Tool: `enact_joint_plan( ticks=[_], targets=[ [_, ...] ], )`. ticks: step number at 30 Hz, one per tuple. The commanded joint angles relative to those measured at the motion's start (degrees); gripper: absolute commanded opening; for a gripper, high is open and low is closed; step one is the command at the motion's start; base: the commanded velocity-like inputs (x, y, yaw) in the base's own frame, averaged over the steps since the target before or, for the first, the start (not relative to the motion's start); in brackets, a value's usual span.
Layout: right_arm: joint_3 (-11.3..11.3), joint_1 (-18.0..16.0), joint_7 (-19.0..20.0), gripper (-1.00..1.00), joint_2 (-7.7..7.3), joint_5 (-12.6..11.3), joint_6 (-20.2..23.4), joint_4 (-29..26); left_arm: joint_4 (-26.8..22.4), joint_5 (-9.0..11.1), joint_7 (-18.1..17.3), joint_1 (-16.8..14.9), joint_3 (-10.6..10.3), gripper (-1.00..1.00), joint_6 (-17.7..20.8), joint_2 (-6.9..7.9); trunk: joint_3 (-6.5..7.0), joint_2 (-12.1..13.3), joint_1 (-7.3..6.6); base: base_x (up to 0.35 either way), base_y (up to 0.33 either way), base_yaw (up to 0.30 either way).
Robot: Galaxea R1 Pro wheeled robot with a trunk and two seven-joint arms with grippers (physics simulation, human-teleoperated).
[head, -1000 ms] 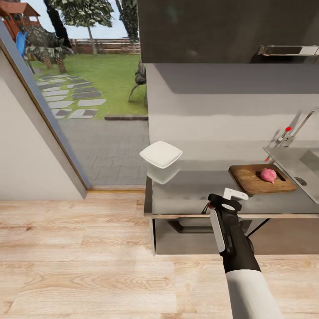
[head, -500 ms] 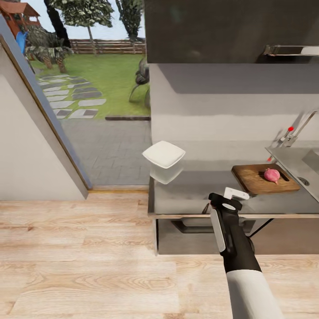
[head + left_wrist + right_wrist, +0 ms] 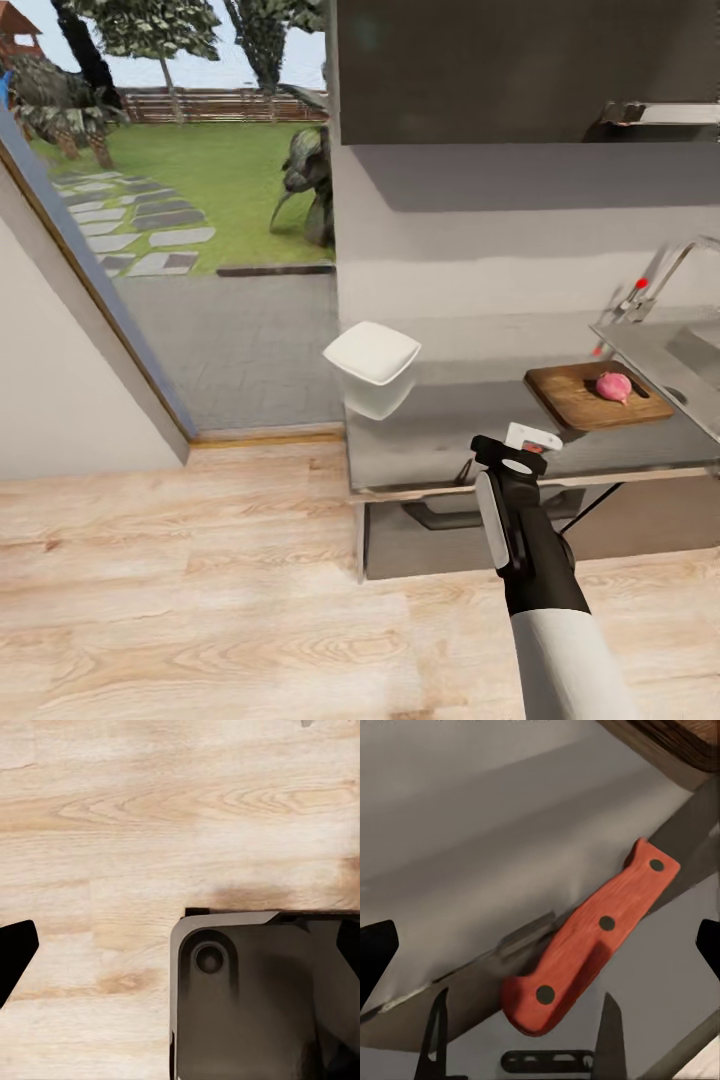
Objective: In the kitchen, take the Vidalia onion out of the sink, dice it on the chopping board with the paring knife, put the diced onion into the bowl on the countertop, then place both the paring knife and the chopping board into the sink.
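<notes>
The pink Vidalia onion (image 3: 613,386) rests on the dark brown chopping board (image 3: 585,405), at the right end of the grey countertop (image 3: 450,430). The white bowl (image 3: 370,355) stands at the left end. Just past the board is the steel sink (image 3: 665,350). My right gripper (image 3: 525,440) hovers over the counter's front edge. The red handle of the paring knife (image 3: 592,937) points towards the board (image 3: 675,739), its butt end between my right gripper's (image 3: 521,1027) spread fingers (image 3: 607,1027), with gaps on both sides. My left gripper (image 3: 180,945) hangs open over the floor.
The chrome tap (image 3: 680,260) and a red-tipped lever (image 3: 640,285) stand behind the sink. A dark wall cabinet (image 3: 520,70) hangs above the counter. Left of the counter a glass door gives onto a garden. Light wooden floor (image 3: 200,600) spreads in front, and my own base (image 3: 255,997) is below the left arm.
The whole head view has turned, so the counter sits slightly further right and now looks tilted. My right arm holds the same place in the picture.
</notes>
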Motion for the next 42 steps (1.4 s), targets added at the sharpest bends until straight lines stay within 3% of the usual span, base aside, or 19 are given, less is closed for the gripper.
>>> enact_joint_plan(
  ticks=[1, 10, 29, 42],
  targets=[
    [-0.04, -0.06, -0.18, 1.0, 0.06, -0.11, 0.29, -0.06, -0.04, 0.42, 0.22, 0.01, -0.23, 1.0, -0.13, 0.07, -0.09, -0.1, 0.05, 0.159, 0.226, -0.254],
    [-0.04, -0.06, -0.18, 1.0, 0.06, -0.11, 0.29, -0.06, 0.05, 0.42, 0.22, 0.0, -0.24, 1.0, -0.13, 0.07, -0.09, -0.1, 0.05, 0.176, 0.146, -0.258],
    [-0.04, -0.06, -0.09, 1.0, 0.06, -0.13, 0.33, 0.02, 0.57, 0.42, 0.22, 0.0, -0.22, 1.0, -0.13, 0.07, -0.09, -0.1, 0.05, 0.009, 0.011, -0.258],
    [0.04, -0.06, -0.09, 1.0, 0.06, -0.28, 0.37, 0.03, 0.52, 0.42, 0.22, 0.01, -0.19, 1.0, -0.13, 0.07, -0.09, -0.1, 0.05, 0.0, 0.255, -0.041]
  ],
)
